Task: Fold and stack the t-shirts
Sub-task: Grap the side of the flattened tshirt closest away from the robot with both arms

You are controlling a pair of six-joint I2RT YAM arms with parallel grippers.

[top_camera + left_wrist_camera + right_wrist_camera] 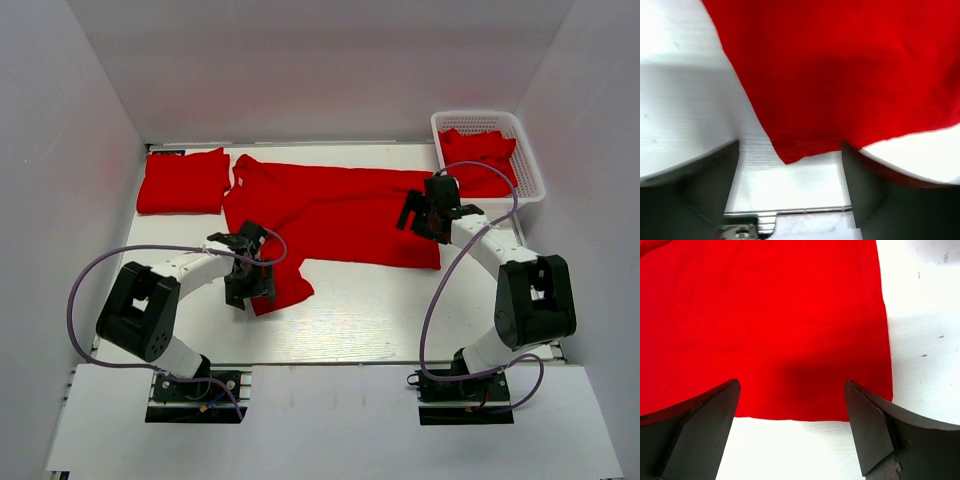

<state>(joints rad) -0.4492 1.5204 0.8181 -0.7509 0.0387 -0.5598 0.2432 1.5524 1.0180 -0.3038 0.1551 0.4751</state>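
Dark left gripper [790, 146] jaws fill the bottom of the left wrist view. They stand apart, clamped on nothing. The pointed tip of a sleeve lies between them, and cloth runs under the edge of one finger.

- Task's thing: spread bright red short-sleeved cloth t-shirt [340, 205], lying flat across the middle of the counter. Collar toward the left, hem toward the right, near sleeve pointing at the left arm.
- Right gripper [791, 383]: jaws apart, nothing held. It hangs over the near hem, just beside the shirt's corner, with bare counter in front of the fingers.
- Folded red t-shirt [183, 180]: a flat rectangle at the far left, close beside the spread shirt's collar. I cannot tell whether the two touch.
- Crumpled red t-shirts [478, 155]: in the white plastic mesh basket [485, 117] at the far right corner. These look like the ones not yet folded.
- White counter [360, 320]: plain white walls on three sides.

Risks, as judged:
- The left jaws have only a sleeve tip to bite, and a thin pinch may slip out on lifting.
- The right jaws sit near a corner, so a close might catch one layer only or miss the hem.
- Uneven lifting by the two arms would skew the fold or bunch the cloth.
- A drag to the left could disturb the folded shirt.

Writing: no brand, label or print is readable anywhere.
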